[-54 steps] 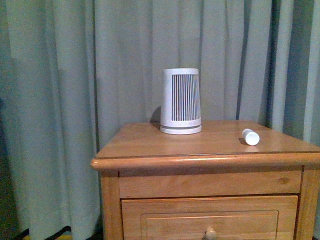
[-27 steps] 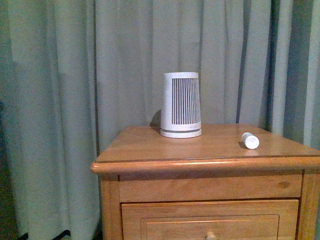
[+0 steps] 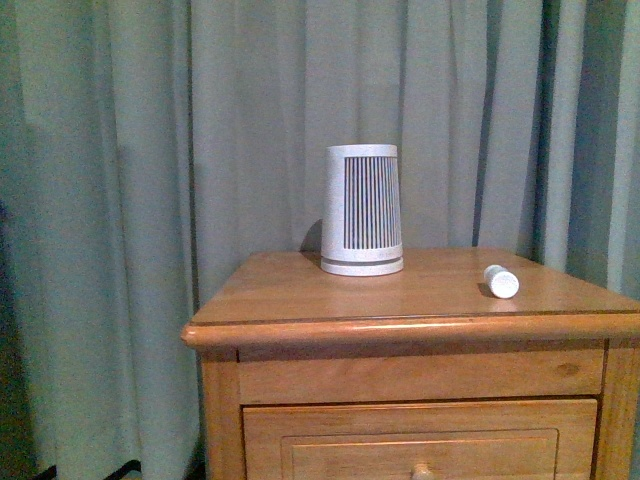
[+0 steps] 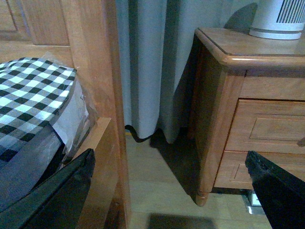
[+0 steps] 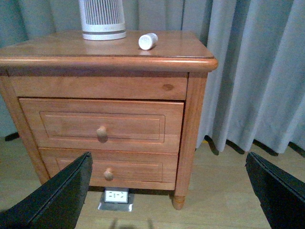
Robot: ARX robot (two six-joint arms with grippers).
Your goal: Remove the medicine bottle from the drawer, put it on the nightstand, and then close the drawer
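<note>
The medicine bottle [image 3: 501, 282] lies on its side on the nightstand top [image 3: 400, 300], near the right edge; it also shows in the right wrist view [image 5: 147, 41]. The drawer [image 5: 102, 125], the upper and taller one, is shut, with its round knob facing me; part of it shows in the front view [image 3: 420, 440]. My right gripper [image 5: 167, 157] is open and empty, held back from the nightstand front, above the floor. My left gripper [image 4: 169, 157] is open and empty, off the nightstand's left side. Neither gripper shows in the front view.
A large white-grey ribbed cylinder [image 3: 362, 210] stands at the back of the top. The shorter lower drawer [image 5: 107, 169] is shut. A grey curtain [image 3: 150, 150] hangs behind. A wooden post frame [image 4: 102, 71] with checked cloth [image 4: 28, 95] stands left. A floor socket [image 5: 116, 196] sits under the nightstand.
In the front view the nightstand and its things sit slightly lower in frame than a second ago. The bottle has not moved on the top.
</note>
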